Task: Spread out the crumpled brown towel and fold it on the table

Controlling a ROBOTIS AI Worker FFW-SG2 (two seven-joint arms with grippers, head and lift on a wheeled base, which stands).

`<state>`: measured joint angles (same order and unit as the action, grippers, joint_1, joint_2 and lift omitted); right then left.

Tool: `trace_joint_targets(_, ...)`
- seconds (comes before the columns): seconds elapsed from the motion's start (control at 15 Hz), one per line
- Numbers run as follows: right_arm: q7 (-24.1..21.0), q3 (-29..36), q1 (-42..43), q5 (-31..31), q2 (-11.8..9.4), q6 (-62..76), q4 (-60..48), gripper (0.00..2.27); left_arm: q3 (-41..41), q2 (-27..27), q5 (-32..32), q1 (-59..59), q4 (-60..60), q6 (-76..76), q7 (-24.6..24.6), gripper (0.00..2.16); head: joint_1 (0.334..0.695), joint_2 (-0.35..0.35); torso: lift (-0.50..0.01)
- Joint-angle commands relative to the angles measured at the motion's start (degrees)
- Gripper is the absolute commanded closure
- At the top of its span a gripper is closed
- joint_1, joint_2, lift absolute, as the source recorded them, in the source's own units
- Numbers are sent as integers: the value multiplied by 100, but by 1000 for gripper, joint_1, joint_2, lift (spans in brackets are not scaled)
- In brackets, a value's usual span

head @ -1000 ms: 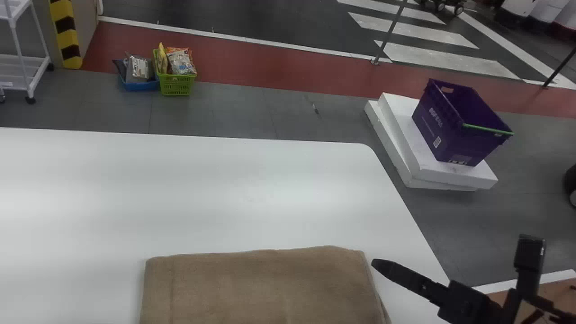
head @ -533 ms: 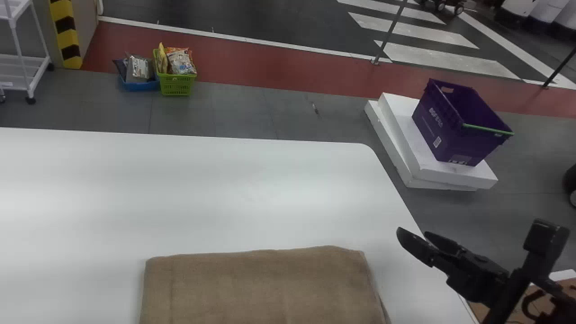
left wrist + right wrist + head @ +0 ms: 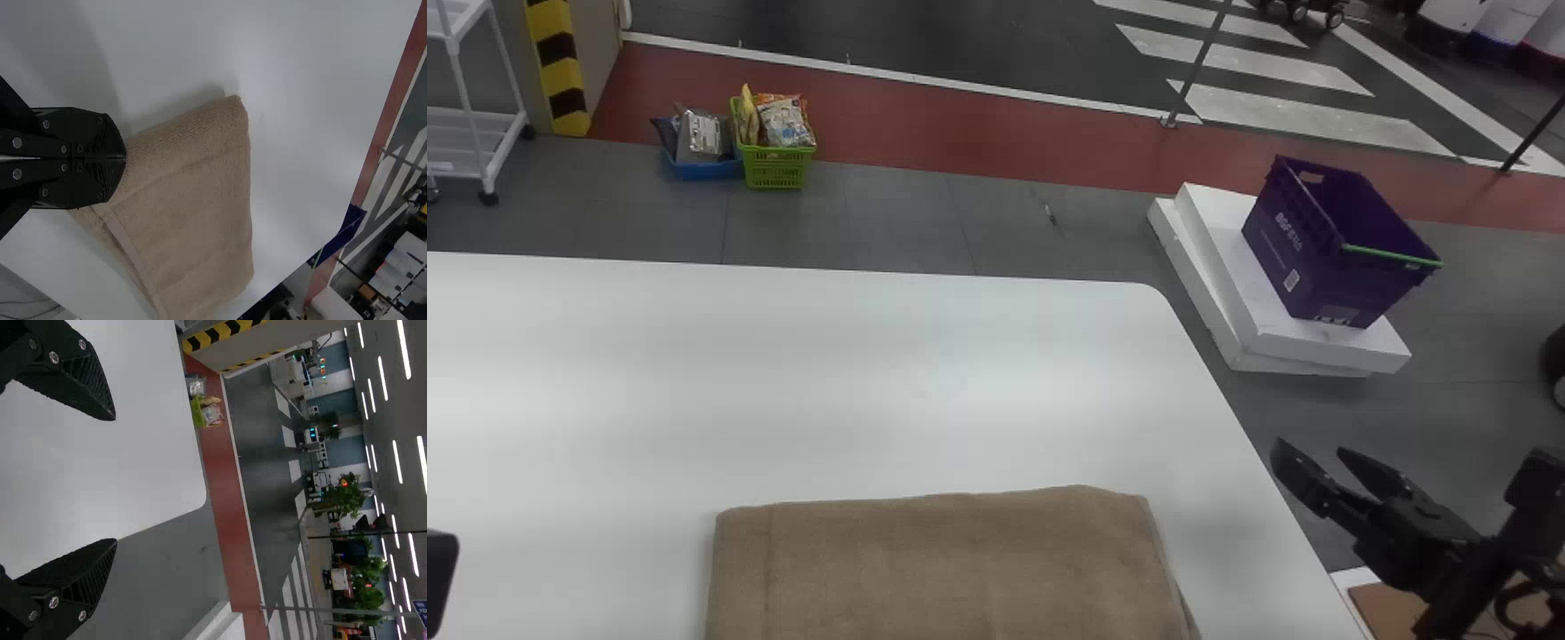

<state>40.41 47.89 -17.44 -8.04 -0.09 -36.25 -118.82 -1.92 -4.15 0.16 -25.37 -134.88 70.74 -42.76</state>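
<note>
The right gripper (image 3: 1310, 452) is over the table's right edge, its fingers parted, off to the right of the brown towel (image 3: 951, 569). That towel lies flat and folded into a rough rectangle at the near side of the white table (image 3: 809, 382). A black part of the left gripper (image 3: 439, 580) juts in at the left edge. In the left wrist view the left gripper (image 3: 125, 158) has its fingers together over one end of the towel (image 3: 193, 207); no cloth can be made out between them. The right wrist view has the right gripper (image 3: 115, 480) spread wide with nothing between its fingers.
Beyond the table's right edge a purple crate (image 3: 1325, 244) stands on white slabs (image 3: 1316, 347) on the floor. Behind the table are a green basket (image 3: 775, 167) and a blue tray (image 3: 703, 168) with packets. A white cart (image 3: 471, 133) stands at the far left.
My right gripper has moved right, away from the towel, and its fingers now show apart. A black part of the left gripper has come in at the left edge. The towel has not moved.
</note>
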Motion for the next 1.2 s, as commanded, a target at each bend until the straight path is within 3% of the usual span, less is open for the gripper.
trace_joint_targets(0.0,-16,-34,-5,163,14,201,140,188,-72,-7,63,-3,-74,164,128,1578,695,-350,-127)
trace_joint_targets(0.2,-25,-114,-5,250,14,518,369,188,-142,2,125,50,-232,674,233,1575,695,-350,-127)
trace_joint_targets(0.27,81,-175,-41,224,14,570,404,299,-142,2,204,50,-232,586,374,1575,695,-350,-127)
trace_joint_targets(0.33,178,-245,-84,180,14,570,404,512,-151,2,204,59,-232,516,471,1575,695,-350,-127)
trace_joint_targets(0.4,292,-316,-128,145,14,500,386,937,-151,2,186,111,-223,498,506,1578,695,-350,-127)
trace_joint_targets(0.47,353,-368,-164,136,14,342,334,1568,-142,2,186,190,-214,533,532,1575,695,-350,-127)
trace_joint_targets(0.53,353,-474,-251,127,14,359,316,1713,-142,-7,160,208,-206,603,541,1575,695,-350,-127)
trace_joint_targets(0.67,344,-544,-278,163,14,359,325,1713,-63,2,195,208,-223,850,541,1497,695,-350,-127)
trace_joint_targets(0.73,344,-553,-278,171,14,377,342,1713,25,-7,265,217,-258,1025,523,1308,695,-350,-127)
trace_joint_targets(1.13,344,-702,-313,268,14,465,413,1713,-28,11,775,208,-408,1324,796,1308,695,-350,-127)
